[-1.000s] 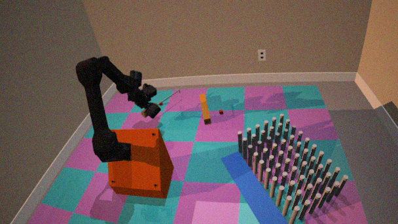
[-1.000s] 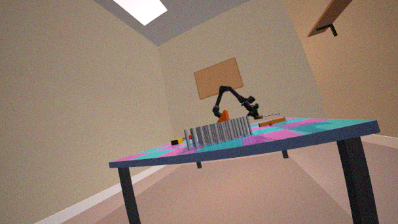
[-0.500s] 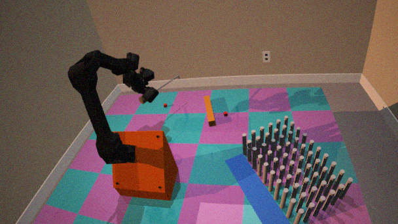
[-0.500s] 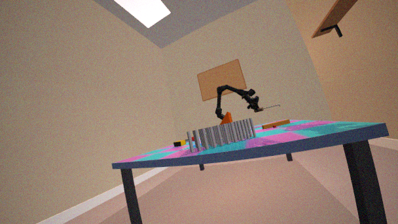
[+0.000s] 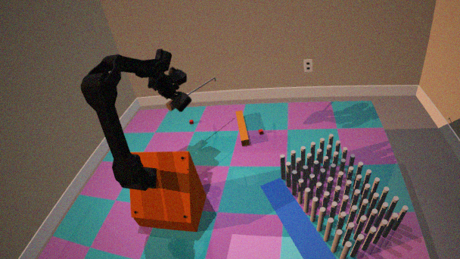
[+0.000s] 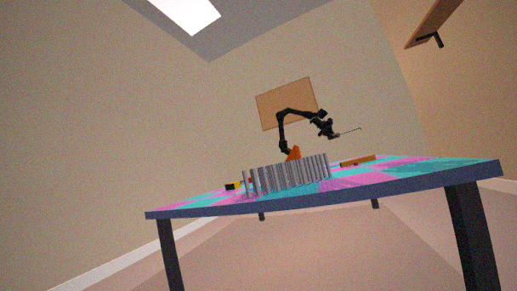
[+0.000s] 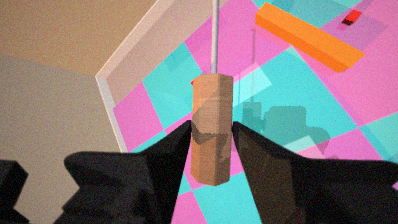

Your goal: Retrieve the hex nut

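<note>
Two dark fingers of the pincer [image 7: 212,131] press on the wooden handle [image 7: 212,127] of the hook tool [image 5: 197,88], pinching it from both sides, with the handle's butt sticking out back past them. Ahead of the pincer the tool's thin wire shaft [image 7: 215,35] runs straight away from the handle; its bent tip [image 5: 214,79] hangs in the air, well above the checkered surface [image 5: 261,151]. Below and ahead of the pincer lies an orange bar [image 7: 309,36], with a small red cube [image 7: 353,17] just beyond it. Another red cube [image 5: 191,122] sits nearly under the pincer. Far off, past the bar, stand the spacers [image 5: 333,182], with the blue taped strip [image 5: 299,219] along their near edge. The nut cannot be made out among them.
</note>
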Tool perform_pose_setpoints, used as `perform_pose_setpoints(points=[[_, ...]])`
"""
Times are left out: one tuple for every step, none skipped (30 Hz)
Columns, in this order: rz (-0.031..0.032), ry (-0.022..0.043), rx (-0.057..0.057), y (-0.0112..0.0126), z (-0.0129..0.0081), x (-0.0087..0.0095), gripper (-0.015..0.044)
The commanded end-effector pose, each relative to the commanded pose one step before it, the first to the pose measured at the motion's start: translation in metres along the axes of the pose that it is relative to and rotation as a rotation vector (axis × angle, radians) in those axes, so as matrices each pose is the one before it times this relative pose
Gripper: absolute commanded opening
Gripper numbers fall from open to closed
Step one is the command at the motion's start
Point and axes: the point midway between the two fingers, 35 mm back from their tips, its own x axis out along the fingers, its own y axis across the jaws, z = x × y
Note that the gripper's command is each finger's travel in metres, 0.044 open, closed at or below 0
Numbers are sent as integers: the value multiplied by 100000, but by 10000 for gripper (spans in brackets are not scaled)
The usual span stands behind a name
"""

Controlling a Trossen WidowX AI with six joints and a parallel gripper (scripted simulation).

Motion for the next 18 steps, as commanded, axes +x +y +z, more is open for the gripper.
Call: perform_pose_setpoints(points=[[1285,-2210,304,-1338,1294,-1534,0],[304,-540,110,-423,385,-399,0],[284,-545,114,-434,378,-397,0],[264,-549,118,-445,371,-394,0],[244,-552,122,-456,363,-391,0],[224,-556,126,-466,355,-389,0],[204,-558,130,-476,347,-386,0],[88,-543,352,-520,358,-395,0],[68,-542,356,-530,349,-392,0],[49,-540,360,-540,340,-389,0],[29,-537,363,-550,331,-386,0],[10,-534,367,-560,321,-383,0],[-9,-531,370,-569,311,-379,0],[-29,-527,373,-578,301,-376,0],[-48,-523,376,-587,291,-373,0],[-67,-518,380,-595,281,-369,0],[-85,-513,383,-604,270,-366,0],[-104,-507,385,-611,259,-362,0]])
